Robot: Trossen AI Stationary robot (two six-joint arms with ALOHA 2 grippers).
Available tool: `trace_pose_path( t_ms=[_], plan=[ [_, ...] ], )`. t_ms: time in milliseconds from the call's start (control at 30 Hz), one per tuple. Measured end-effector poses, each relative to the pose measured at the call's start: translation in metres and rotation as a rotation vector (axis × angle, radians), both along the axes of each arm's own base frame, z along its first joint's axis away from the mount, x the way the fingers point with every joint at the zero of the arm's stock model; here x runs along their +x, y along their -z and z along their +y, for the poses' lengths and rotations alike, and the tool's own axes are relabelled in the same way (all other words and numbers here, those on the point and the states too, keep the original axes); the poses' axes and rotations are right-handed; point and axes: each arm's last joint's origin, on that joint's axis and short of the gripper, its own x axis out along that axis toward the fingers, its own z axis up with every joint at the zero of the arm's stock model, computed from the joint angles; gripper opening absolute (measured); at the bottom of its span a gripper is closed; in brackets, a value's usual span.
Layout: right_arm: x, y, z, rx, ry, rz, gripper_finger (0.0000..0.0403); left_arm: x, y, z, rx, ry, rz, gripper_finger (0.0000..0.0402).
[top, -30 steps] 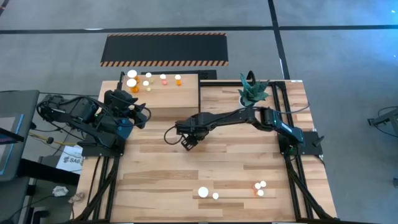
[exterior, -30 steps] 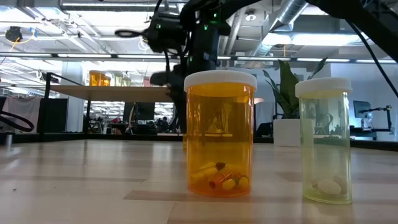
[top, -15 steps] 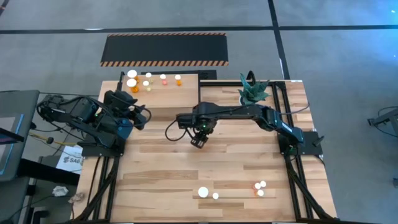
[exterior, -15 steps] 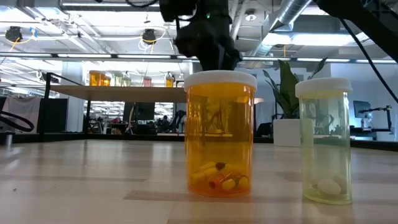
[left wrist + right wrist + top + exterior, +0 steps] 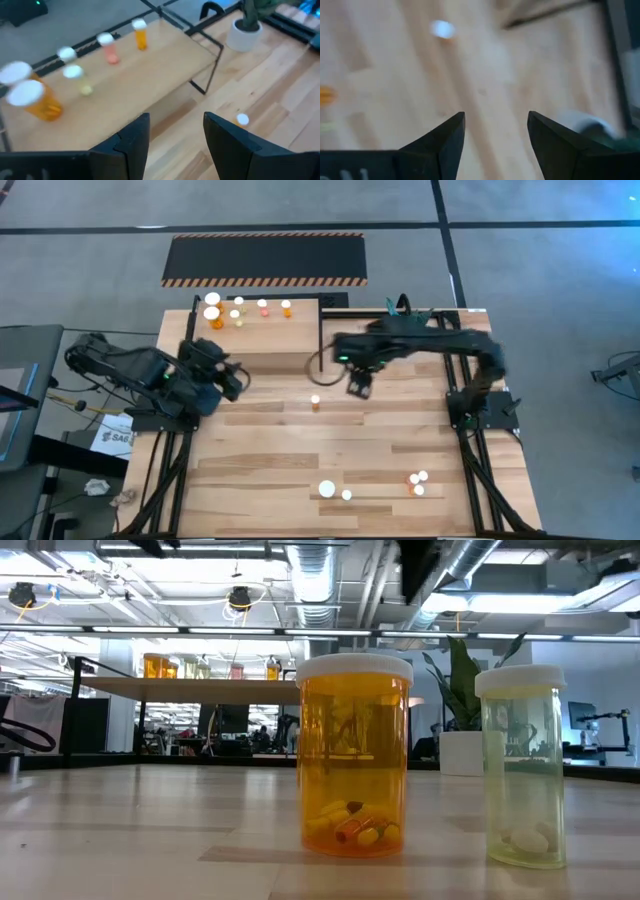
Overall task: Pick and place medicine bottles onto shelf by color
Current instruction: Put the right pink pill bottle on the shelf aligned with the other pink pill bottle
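Note:
The light-wood shelf (image 5: 270, 340) stands at the table's far left with several white-capped medicine bottles (image 5: 107, 47) upright on its top. One small orange bottle (image 5: 315, 401) stands alone on its base at the table's middle. More bottles stand near the front edge: a large orange one (image 5: 355, 755), a yellowish one (image 5: 522, 765) and a small cluster (image 5: 418, 482). My right gripper (image 5: 358, 385) hangs open, raised, right of the lone bottle. My left gripper (image 5: 172, 135) is open by the shelf's near edge, with nothing between its fingers.
A white pot with a green plant (image 5: 245, 35) stands at the far right, close under my right arm. A black mat with orange-striped edges (image 5: 265, 260) lies on the floor beyond the table. Bare wood lies between the lone bottle and the front-edge bottles.
My right gripper has risen from low over the table's middle and swung toward the far right. The small orange bottle, hidden under it before, now stands free on the table. My left gripper has edged slightly down and toward the table's middle.

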Motion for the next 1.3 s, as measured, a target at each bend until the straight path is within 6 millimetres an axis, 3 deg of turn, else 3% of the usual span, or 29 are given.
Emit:
trace_pose_path(
  t_ms=[133,267,400,533,733,1000,1200,1300],
  plan=[
    [-0.052,0.010,-0.002,-0.096,0.121,-0.001,0.0238,0.014,0.036,-0.010,-0.014,0.008,-0.017,0.0174],
    [-0.109,0.034,0.001,-0.059,0.252,-0.057,0.0238,0.033,0.068,-0.022,-0.018,0.049,-0.138,0.0174],
    [-0.157,0.057,0.012,-0.002,0.343,-0.162,0.0238,0.051,0.083,-0.035,-0.013,0.115,-0.317,0.0174],
    [-0.190,0.072,0.023,0.060,0.362,-0.296,0.0238,0.068,0.093,-0.049,-0.033,0.191,-0.452,0.0174],
    [-0.221,0.082,0.035,0.147,0.250,-0.470,0.0238,0.109,0.109,-0.077,-0.199,0.356,-0.574,0.0174],
    [-0.243,0.086,0.040,0.209,0.145,-0.552,0.0238,0.165,0.134,-0.114,-0.445,0.498,-0.507,0.0174],
    [-0.247,0.085,0.044,0.275,0.085,-0.536,0.0238,0.195,0.129,-0.130,-0.472,0.515,-0.530,0.0174],
    [-0.247,0.086,0.048,0.337,0.044,-0.505,0.0238,0.198,0.121,-0.135,-0.471,0.522,-0.507,0.0174]
  ],
)
